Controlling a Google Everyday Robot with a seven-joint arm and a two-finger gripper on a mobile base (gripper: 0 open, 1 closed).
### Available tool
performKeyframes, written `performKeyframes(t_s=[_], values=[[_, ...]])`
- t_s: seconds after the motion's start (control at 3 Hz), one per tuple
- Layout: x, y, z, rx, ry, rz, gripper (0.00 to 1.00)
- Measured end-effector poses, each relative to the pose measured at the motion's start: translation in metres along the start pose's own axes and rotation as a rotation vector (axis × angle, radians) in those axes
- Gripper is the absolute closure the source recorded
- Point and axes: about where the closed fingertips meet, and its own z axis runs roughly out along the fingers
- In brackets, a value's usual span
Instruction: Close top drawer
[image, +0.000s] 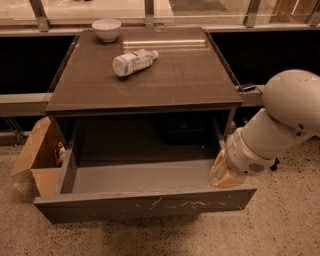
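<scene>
The top drawer (145, 204) is pulled far out of the dark cabinet. Its flat grey-brown front carries pale squiggly scratches and its lighter grey inside holds a black object at the back right. My white arm reaches in from the right. My gripper (225, 175), with tan fingers, sits at the drawer's right end, just above and behind the right end of the front panel. The fingertips are hidden against the drawer.
A white bowl (106, 29) and a plastic bottle (131, 62) lying on its side rest on the cabinet top (190, 80). An open cardboard box (37, 160) stands on the floor at the left. A black ledge with glass panels runs behind.
</scene>
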Motion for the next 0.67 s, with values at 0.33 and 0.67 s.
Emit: performKeyframes(t_s=[0.33,0.67], values=[[0.004,0.017,0.035,-0.026,-0.003,-0.081,1.00],[0.012,0.034,0.063,-0.045,-0.013,-0.139,1.00]])
